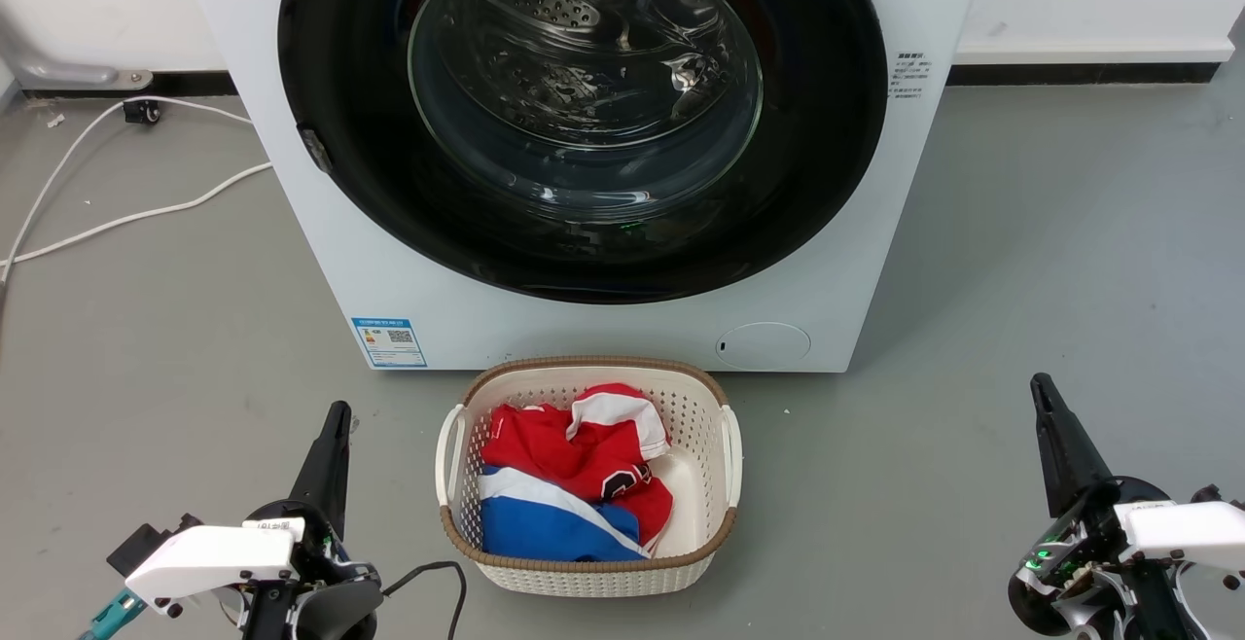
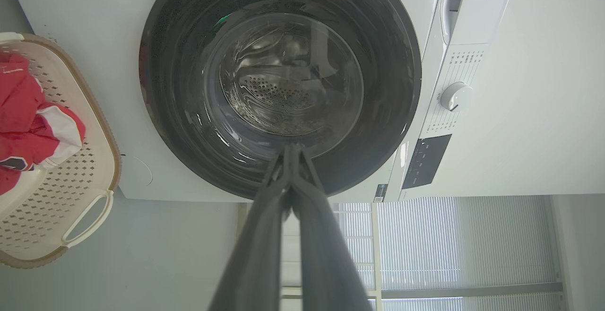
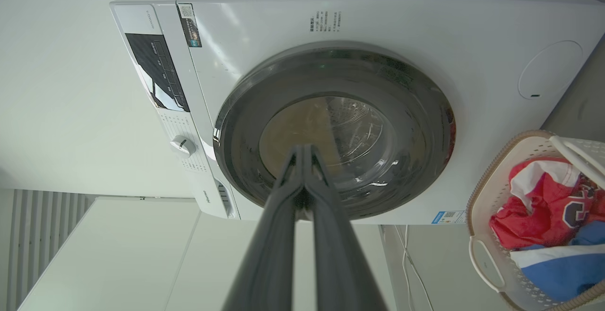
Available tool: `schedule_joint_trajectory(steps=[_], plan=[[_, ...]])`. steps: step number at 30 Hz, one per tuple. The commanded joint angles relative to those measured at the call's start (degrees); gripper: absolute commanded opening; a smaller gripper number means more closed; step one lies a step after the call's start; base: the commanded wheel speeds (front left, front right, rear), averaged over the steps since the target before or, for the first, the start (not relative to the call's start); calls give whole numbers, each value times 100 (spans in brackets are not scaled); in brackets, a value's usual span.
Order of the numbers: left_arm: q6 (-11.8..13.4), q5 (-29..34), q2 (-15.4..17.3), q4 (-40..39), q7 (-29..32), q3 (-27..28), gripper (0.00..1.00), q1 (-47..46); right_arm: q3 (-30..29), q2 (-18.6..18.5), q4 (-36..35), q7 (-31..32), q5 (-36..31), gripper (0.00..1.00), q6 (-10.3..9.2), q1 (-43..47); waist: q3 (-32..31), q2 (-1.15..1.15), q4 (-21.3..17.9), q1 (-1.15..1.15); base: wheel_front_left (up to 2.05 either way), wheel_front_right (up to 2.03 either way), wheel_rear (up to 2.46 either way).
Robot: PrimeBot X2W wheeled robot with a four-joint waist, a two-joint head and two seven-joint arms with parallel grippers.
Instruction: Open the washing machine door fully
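My arms sit low either side of the laundry basket (image 1: 595, 364). My left gripper (image 1: 337, 416) and right gripper (image 1: 1041, 389) both have fingers pressed together on nothing, tips pointing at the washing machine (image 1: 632, 334), well apart from it. Beyond the basket is the washing machine door (image 1: 584, 231): a glossy black disc with a clear glass bowl, flush on the white front, perforated drum visible through it

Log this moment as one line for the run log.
washing machine door: closed | left gripper: shut, clear of door | right gripper: shut, clear of door | laundry basket: before washing machine, holds clothes
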Motion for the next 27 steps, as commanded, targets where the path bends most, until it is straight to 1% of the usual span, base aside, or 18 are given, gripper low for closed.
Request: schedule_joint_trajectory(steps=[1,27], plan=[[0,17,-6,6,8,21,0,-56,-7,27,5,6,-41,0,0,-61,0,0,0,0,0,0,0],[0,20,-13,7,20,32,0,-57,-11,29,5,12,-48,0,0,-62,0,0,0,0,0,0,0]])
